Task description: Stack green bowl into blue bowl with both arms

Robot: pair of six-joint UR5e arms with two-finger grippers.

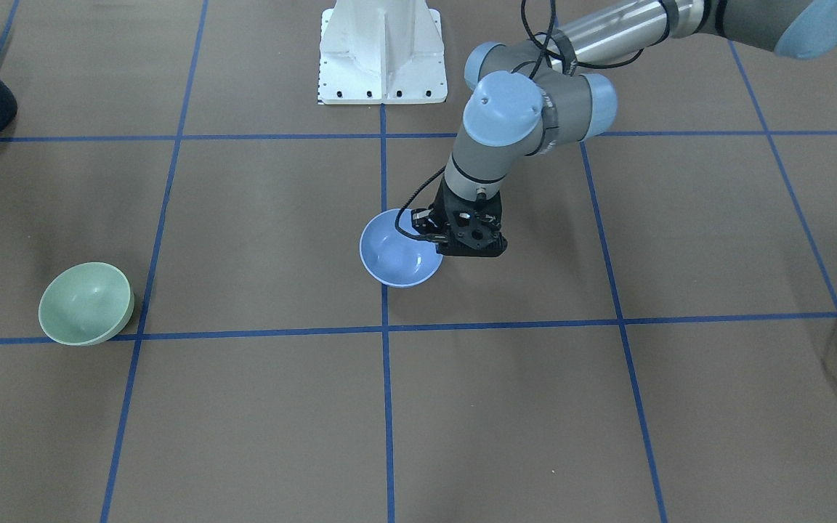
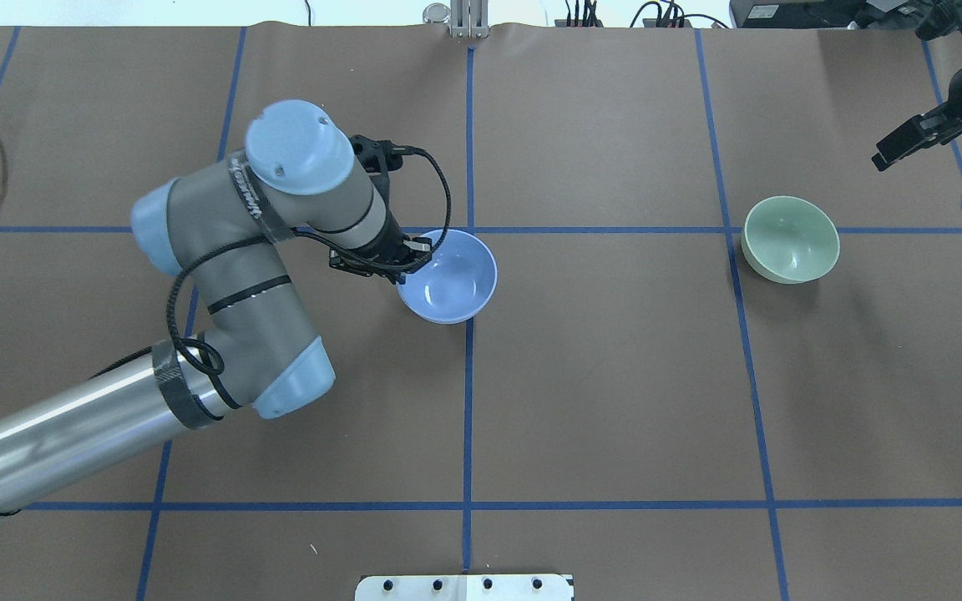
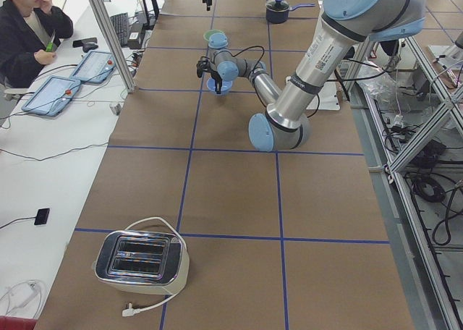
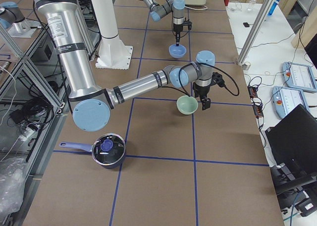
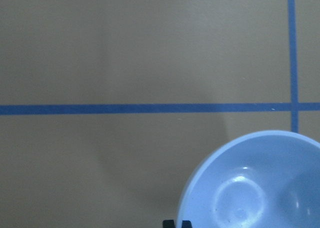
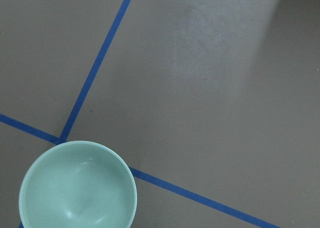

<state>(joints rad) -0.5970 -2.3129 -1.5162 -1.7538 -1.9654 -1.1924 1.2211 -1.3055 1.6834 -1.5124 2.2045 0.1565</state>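
The blue bowl (image 2: 456, 280) is held upright in the air near the table's middle, above the blue tape; it also shows in the front view (image 1: 393, 258) and the left wrist view (image 5: 260, 188). My left gripper (image 2: 408, 257) reaches down at the bowl's rim on the robot's left side, jaws closed on that rim. The green bowl (image 2: 790, 239) sits upright far to the right, alone; it also shows in the front view (image 1: 86, 303) and the right wrist view (image 6: 77, 188). My right gripper (image 2: 919, 138) hovers open and empty beyond the green bowl, apart from it.
The white pedestal base (image 1: 382, 51) stands at the robot's edge. A toaster (image 3: 141, 261) with a white cable sits at the left end, a dark pot (image 4: 108, 149) at the right end. An operator (image 3: 29, 26) sits beside the table.
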